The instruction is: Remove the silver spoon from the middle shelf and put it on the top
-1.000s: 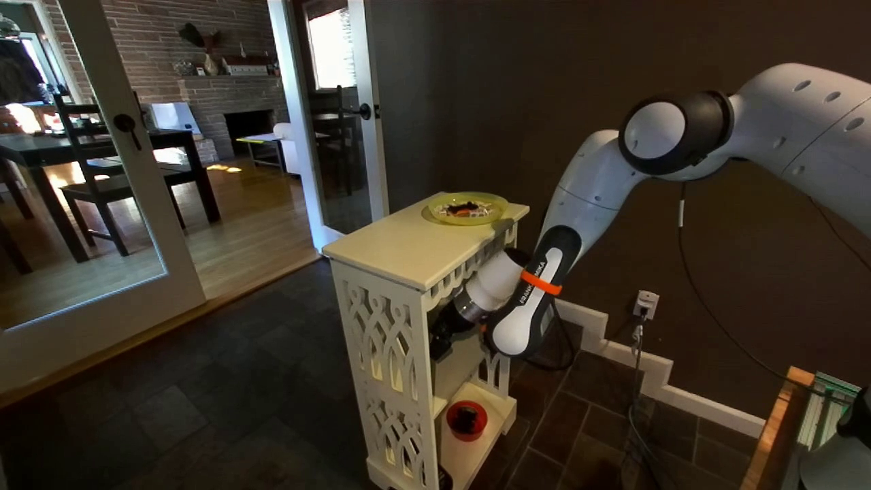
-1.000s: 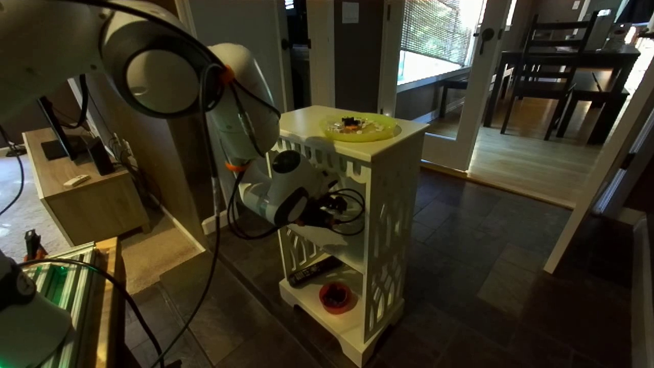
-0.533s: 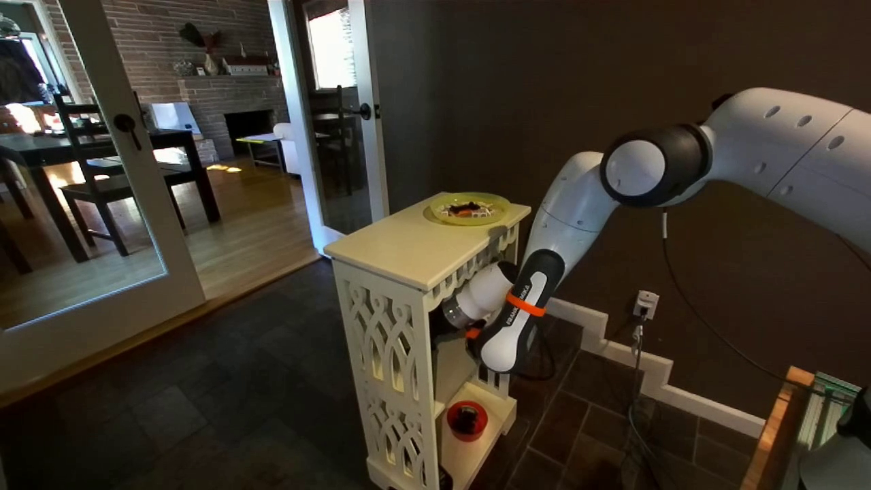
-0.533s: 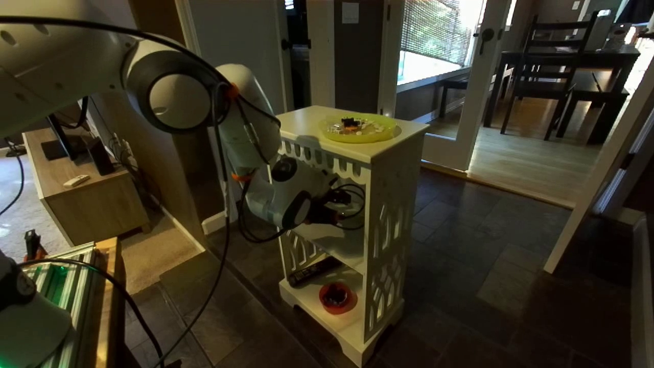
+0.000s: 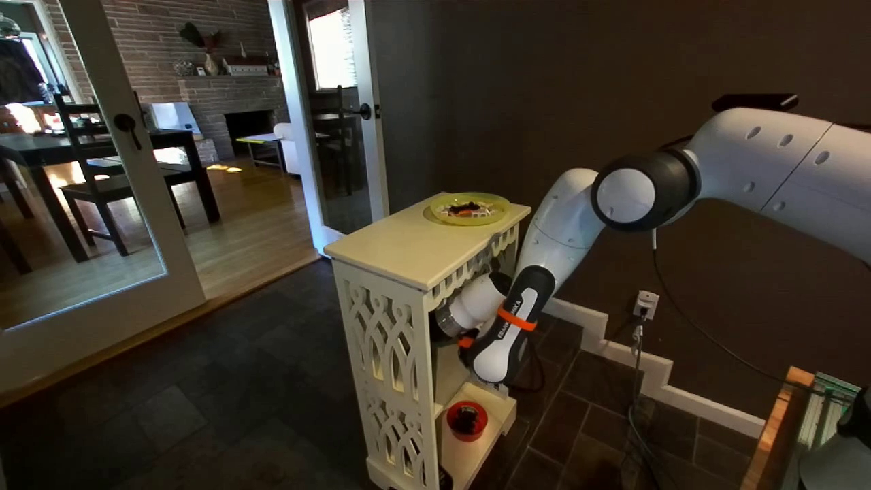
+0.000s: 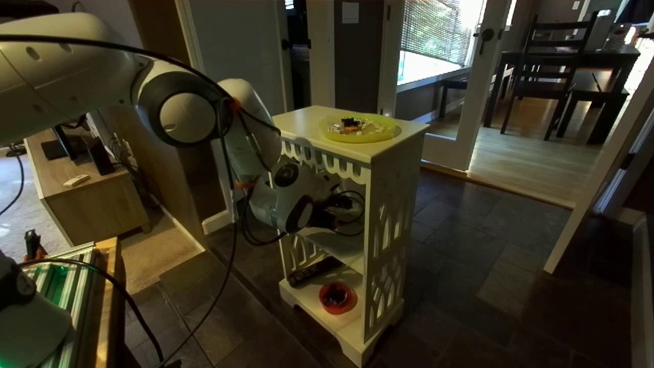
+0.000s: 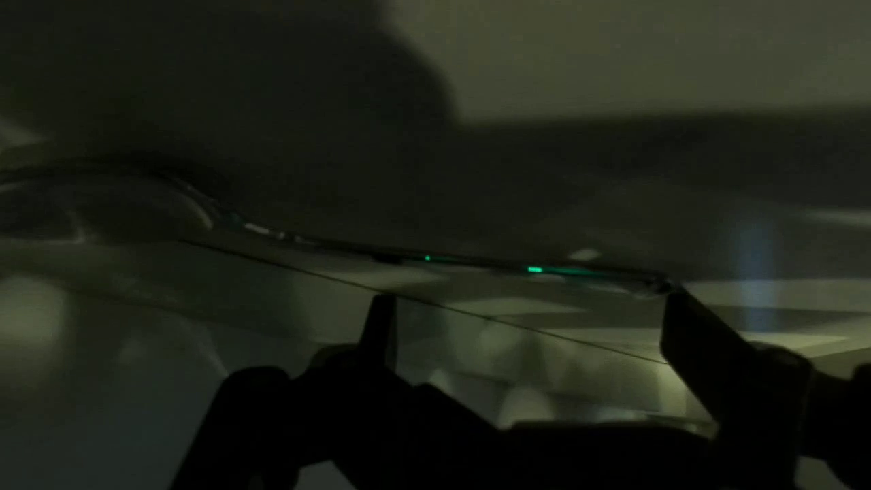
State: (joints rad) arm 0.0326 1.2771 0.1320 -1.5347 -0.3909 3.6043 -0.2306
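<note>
A white Franka Panda arm reaches into a narrow cream lattice-sided stand, its black gripper near the middle shelf, where the silver spoon lies dim in the shade, green glints on its handle. The fingers stand well apart with nothing pinched between them; in the wrist view the spoon stretches across just beyond their tips, its handle end by one fingertip, though whether the two touch cannot be told. By all appearances the job is at the approach: the arm is at the correct shelf, while the grasp, the withdrawal from the stand and the laying of the spoon on the top remain to be done. That cream-white panel, edges slightly overhanging, carries a translucent yellow-green plate toward one end, with a dark piece and scraps too small to name. On the lowest board sit a red bowl with dark contents and, in an exterior view, a long dark object, perhaps a box. Dark stone tiles spread around the stand; a brown wall rises beyond it, and past glass-paned doors a dark dining chair and a stone fireplace show in a sunlit next room, while a low wooden cabinet stands well apart in an exterior view.
</note>
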